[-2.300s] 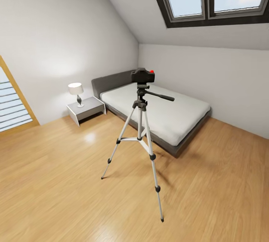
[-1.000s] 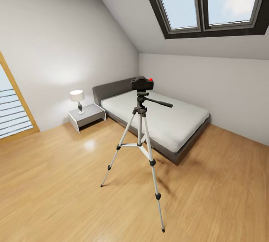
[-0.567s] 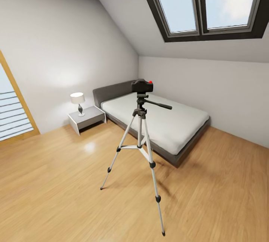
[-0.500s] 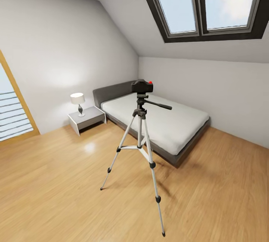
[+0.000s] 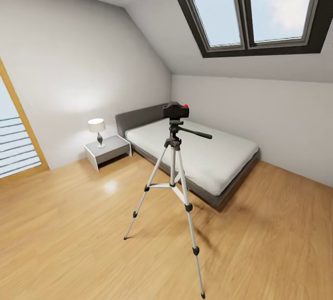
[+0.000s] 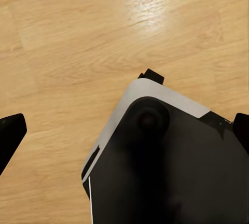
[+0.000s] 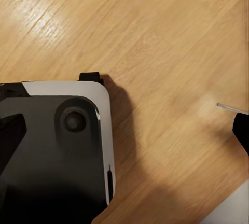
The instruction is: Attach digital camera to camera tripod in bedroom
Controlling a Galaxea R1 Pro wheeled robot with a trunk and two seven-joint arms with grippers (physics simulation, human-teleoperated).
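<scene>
The view has tipped up since a moment ago; the camera sits unmoved atop the upright tripod, handle pointing right, before the bed. Both claws' fingers stand wide apart over the floor, the tripod well away from them.

Uneven light falls on the white walls, brightest above the lamp. A soft glare patch shines on the wood floor near the nightstand. The tripod casts a faint shadow toward the bed. Straight lines bow at the edges. Wrist views are sharp, with pale floor sheen and a dark shadow beside the robot base.
</scene>
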